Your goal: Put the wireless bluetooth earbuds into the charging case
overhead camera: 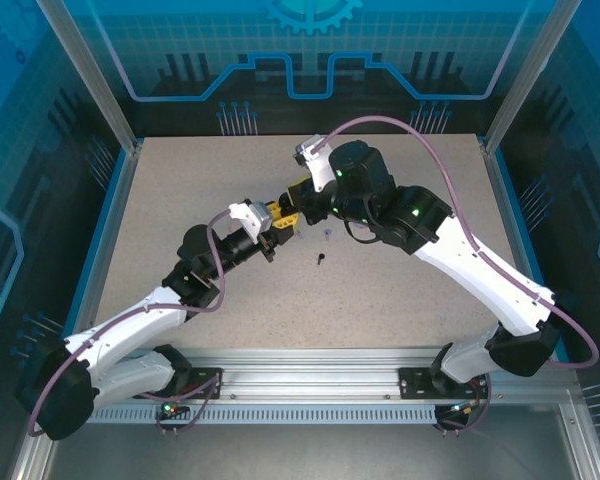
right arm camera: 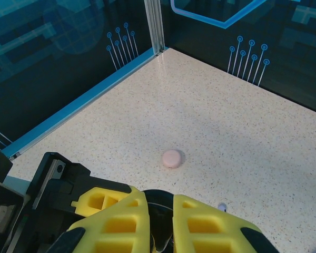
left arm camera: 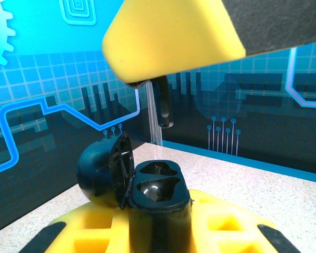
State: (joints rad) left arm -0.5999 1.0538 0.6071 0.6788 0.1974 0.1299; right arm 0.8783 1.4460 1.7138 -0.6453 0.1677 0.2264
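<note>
- the left hand (left arm camera: 158, 232) is closed narrow around the body of the black charging case (left arm camera: 159, 185). it holds the case upright, with the lid (left arm camera: 102, 168) swung open to one side. both sockets look empty.
- the right hand (right arm camera: 159, 224) is pinched almost shut on the black earbud (left arm camera: 164, 103). the bud's stem hangs straight down from under the yellow fingertip.
- the step in hand, as i judge it, is lowering that bud into a socket.
- to do it well, keep the case dead steady and line the stem up over the deep end of the matching socket before descending.
- come down slowly and vertically, staying off the raised lid, and loosen the pinch only once the bud sits flush. a tilted entry would likely jam the bud on the socket rim or flick it out.
- the held bud hovers above the open case, apart from it, roughly over the sockets in the left wrist view. how far behind them it sits i cannot tell from this angle.
- a small dark piece, probably the second black earbud (overhead camera: 321, 259), lies loose on the bench (overhead camera: 400, 300). it is near both hands but apart from the case.
- a pink round case (right arm camera: 171, 158) rests farther out on the bench, well apart.
</note>
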